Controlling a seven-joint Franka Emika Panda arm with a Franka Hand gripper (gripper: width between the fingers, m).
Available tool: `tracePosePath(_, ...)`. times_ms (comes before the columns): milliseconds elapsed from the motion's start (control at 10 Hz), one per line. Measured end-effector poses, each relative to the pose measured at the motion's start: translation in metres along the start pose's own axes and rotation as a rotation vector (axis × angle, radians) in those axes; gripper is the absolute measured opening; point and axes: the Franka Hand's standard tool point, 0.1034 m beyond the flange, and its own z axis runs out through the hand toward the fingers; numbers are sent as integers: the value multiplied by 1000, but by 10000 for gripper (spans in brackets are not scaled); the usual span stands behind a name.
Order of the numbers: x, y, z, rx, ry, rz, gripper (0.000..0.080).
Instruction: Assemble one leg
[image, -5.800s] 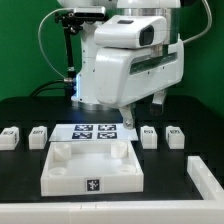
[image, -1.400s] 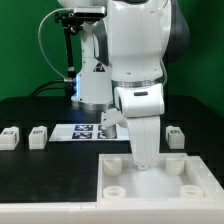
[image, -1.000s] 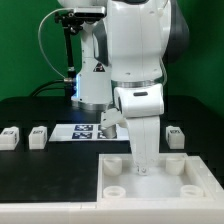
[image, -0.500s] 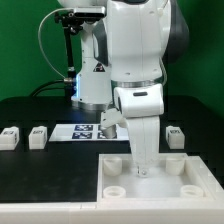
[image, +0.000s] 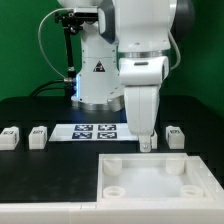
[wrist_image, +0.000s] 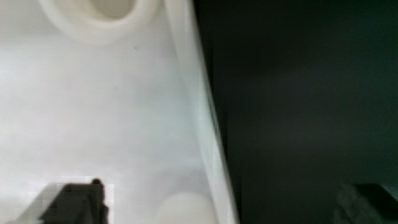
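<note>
My gripper hangs just above the far rim of the large white tray-like part, which lies at the front on the exterior view's right. Its jaws stand wide apart and hold nothing. In the wrist view the gripper straddles the tray's edge, one dark fingertip over the white tray and the other over the black table. Three small white legs stand in a row: two on the left and one on the right. A fourth leg is hidden.
The marker board lies on the black table behind the tray, in front of the arm's base. The tray has round corner holes and raised walls.
The gripper was down inside the tray; it has lifted off and moved back to the tray's far rim. Nearly six seconds ago the tray lay further left and was turned differently.
</note>
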Motion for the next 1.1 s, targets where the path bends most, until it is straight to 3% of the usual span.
tracePosePath(200,22,-29,-9,1,7,338,648)
tracePosePath(400,45,-42,-9,-4,18,633,648)
tracePosePath(900,48,-45,-8,31,32,1085,648)
tracePosePath(1100,62,-70,-1,72,-23,1276,648)
